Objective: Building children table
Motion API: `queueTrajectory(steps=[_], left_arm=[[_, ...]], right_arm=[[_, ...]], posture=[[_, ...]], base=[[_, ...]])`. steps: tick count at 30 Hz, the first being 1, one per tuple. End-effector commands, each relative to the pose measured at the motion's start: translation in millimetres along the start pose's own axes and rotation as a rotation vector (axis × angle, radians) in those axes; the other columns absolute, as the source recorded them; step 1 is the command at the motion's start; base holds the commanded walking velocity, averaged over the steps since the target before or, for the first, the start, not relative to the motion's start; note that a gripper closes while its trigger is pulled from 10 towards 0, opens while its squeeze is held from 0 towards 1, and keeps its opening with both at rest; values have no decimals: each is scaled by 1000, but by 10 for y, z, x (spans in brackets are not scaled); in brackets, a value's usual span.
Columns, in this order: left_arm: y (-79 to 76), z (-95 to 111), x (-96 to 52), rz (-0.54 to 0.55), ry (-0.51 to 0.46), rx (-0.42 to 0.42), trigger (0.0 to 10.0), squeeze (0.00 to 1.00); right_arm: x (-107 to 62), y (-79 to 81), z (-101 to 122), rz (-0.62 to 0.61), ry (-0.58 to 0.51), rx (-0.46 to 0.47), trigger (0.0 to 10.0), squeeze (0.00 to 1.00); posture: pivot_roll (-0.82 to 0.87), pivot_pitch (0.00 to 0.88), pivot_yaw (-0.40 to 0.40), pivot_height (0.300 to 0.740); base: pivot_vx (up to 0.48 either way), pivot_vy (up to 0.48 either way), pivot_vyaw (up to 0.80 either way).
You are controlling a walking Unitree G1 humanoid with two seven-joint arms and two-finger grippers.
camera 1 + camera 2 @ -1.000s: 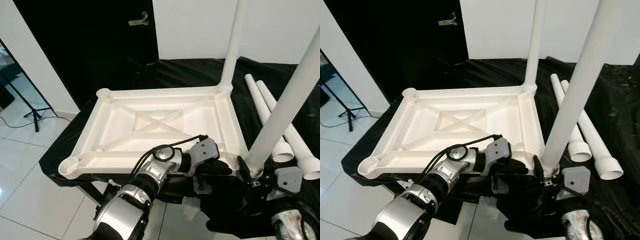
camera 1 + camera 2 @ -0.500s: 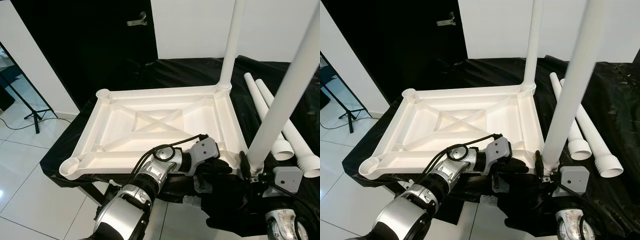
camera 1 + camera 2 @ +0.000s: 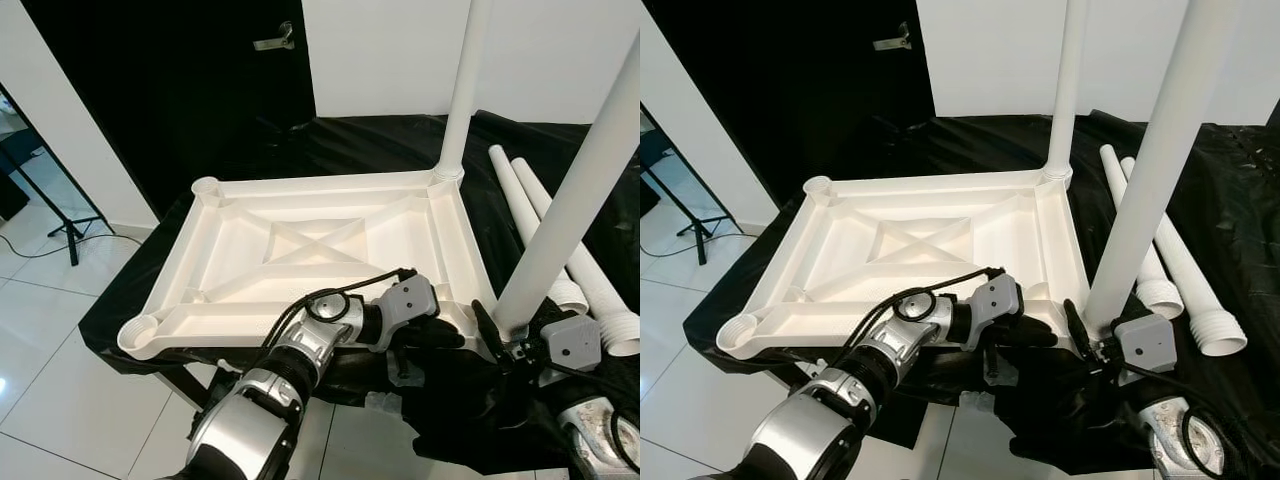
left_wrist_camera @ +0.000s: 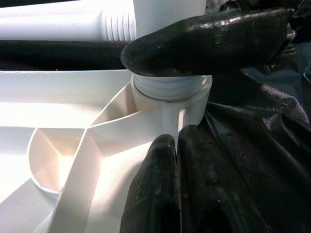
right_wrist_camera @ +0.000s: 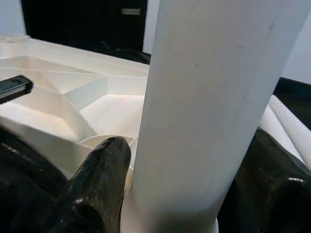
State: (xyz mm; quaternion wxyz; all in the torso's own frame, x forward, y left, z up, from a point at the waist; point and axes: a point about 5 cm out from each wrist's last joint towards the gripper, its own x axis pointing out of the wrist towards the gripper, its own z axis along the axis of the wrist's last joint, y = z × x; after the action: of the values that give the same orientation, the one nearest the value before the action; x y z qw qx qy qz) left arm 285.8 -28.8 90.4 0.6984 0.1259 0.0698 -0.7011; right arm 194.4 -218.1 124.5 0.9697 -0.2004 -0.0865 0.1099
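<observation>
One leg [image 3: 575, 195] upright (slightly tilted)

Both upright legs, the near one [image 3: 575, 200] and the far one [image 3: 462, 85], run out past the picture's upper edge. The black cloth [image 3: 330, 140] hides the desk beneath. The 2 loose legs [image 3: 560, 250] probably overlap behind the near leg.
</observation>
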Motion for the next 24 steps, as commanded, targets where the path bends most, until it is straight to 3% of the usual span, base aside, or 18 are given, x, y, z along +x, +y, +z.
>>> queueTrajectory(steps=[1, 5, 6, 7, 9, 10, 17, 24], left_arm=[[-189, -464, 19, 75, 170, -162, 10000, 0], [-192, -464, 21, 72, 170, -162, 10000, 0], [-193, -464, 22, 71, 170, -163, 10000, 0], [-190, -463, 19, 72, 170, -163, 10000, 0], [-190, -463, 19, 72, 170, -163, 10000, 0], [-189, -463, 18, 72, 170, -162, 10000, 0], [-185, -457, 21, 75, 169, -161, 10000, 0], [-167, -443, 17, 79, 168, -159, 10000, 0]], right_arm=[[-48, -92, -57, -17, 46, -6, 10000, 0], [-74, -44, -99, 50, 77, 8, 10000, 0], [-86, -12, -115, 77, 88, 15, 9608, 0], [-102, 45, -122, 120, 92, 35, 3725, 0], [-102, 45, -122, 120, 92, 35, 3725, 0], [-113, 82, -123, 147, 93, 48, 0, 0], [-174, 236, -146, 265, 123, 125, 0, 0], [-182, 329, -145, 192, 140, 236, 0, 0]], posture=[[8, 0, 90, 740], [7, 0, 91, 740], [7, 0, 91, 740], [9, 0, 92, 740], [9, 0, 92, 740], [9, 0, 92, 740], [10, 0, 91, 740], [11, 0, 89, 740]], base=[[0, 0, 0], [0, 0, 0], [0, 0, 0], [0, 0, 0], [0, 0, 0], [0, 0, 0], [0, 0, 0], [0, 0, 0]])
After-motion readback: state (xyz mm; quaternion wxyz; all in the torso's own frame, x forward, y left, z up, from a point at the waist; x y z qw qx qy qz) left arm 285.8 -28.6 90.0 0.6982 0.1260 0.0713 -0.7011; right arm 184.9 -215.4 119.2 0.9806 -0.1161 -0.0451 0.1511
